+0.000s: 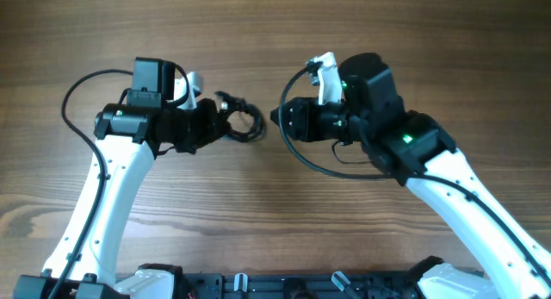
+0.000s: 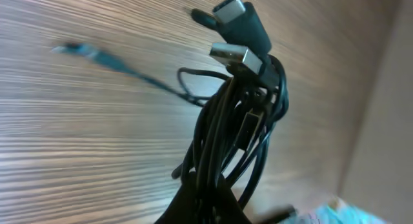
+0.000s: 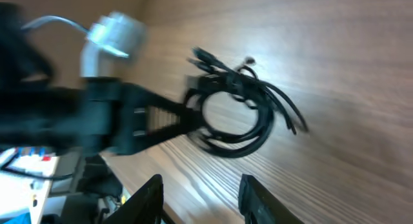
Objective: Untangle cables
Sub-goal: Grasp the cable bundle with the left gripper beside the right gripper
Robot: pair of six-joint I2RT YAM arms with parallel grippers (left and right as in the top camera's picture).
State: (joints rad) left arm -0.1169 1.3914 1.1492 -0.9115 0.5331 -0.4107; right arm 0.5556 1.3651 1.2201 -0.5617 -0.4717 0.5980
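Observation:
The cables [image 1: 244, 120] are a dark bunched coil held well above the wooden table, a little left of centre. My left gripper [image 1: 217, 123] is shut on the coil's left side. In the left wrist view the bundle [image 2: 237, 127] rises out of the closed fingertips [image 2: 208, 197], with two silvery plug ends [image 2: 233, 55] at its top and one blurred strand [image 2: 103, 56] trailing left. My right gripper [image 1: 279, 118] stands open to the right of the coil, apart from it. From the right wrist the coil [image 3: 237, 117] hangs beyond the spread, empty right gripper [image 3: 201, 199].
Bare wooden table [image 1: 258, 40] lies all around. Thick black arm cables loop beside the left arm [image 1: 77, 101] and under the right wrist [image 1: 314, 161]. The arm bases and a dark rail [image 1: 284, 286] line the near edge.

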